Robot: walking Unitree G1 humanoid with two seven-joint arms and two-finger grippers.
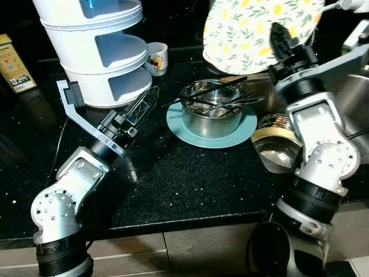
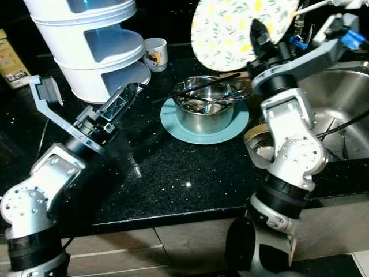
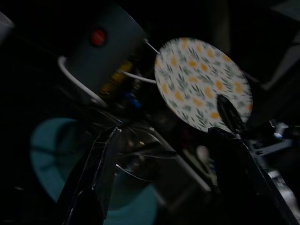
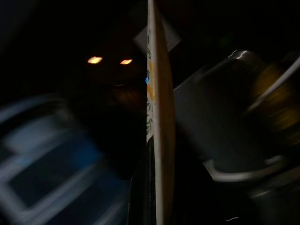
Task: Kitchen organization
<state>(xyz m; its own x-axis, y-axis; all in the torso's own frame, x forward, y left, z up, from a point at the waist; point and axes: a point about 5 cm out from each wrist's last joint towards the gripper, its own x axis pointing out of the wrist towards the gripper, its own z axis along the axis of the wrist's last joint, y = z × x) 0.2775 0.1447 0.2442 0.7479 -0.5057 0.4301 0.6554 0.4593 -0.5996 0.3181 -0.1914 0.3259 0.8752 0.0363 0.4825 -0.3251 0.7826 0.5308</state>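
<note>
While I monitor the head cameras, the right claw (image 1: 281, 36) sits at about 1 o'clock in the scene, raised above the bench (image 1: 173, 173). Its black fingers are closed on the lower edge of a floral plate (image 1: 253, 29), white with yellow and green print, which it holds nearly upright and clear of the bench. In the right wrist view the plate (image 4: 157, 117) appears edge-on between the fingers.

At 12 o'clock, directly below the plate, a steel bowl (image 1: 211, 109) rests on a teal plate (image 1: 190, 135). Black chopsticks (image 1: 225, 85) and metal utensils lie across the bowl. At 3 o'clock from the bowl, a second steel container (image 1: 277, 147) sits beside the right forearm, with the sink (image 2: 340, 109) beyond it.

The left claw (image 1: 141, 107) hovers at 10 o'clock, low over the bench, pointing toward the bowl. Its fingers (image 3: 101, 164) stand narrowly apart and hold nothing. Just behind it stands a white tiered rack (image 1: 98, 52). A small printed cup (image 1: 155, 57) is at 11 o'clock beside the rack, and a yellow box (image 1: 14, 66) stands at 9 o'clock.
</note>
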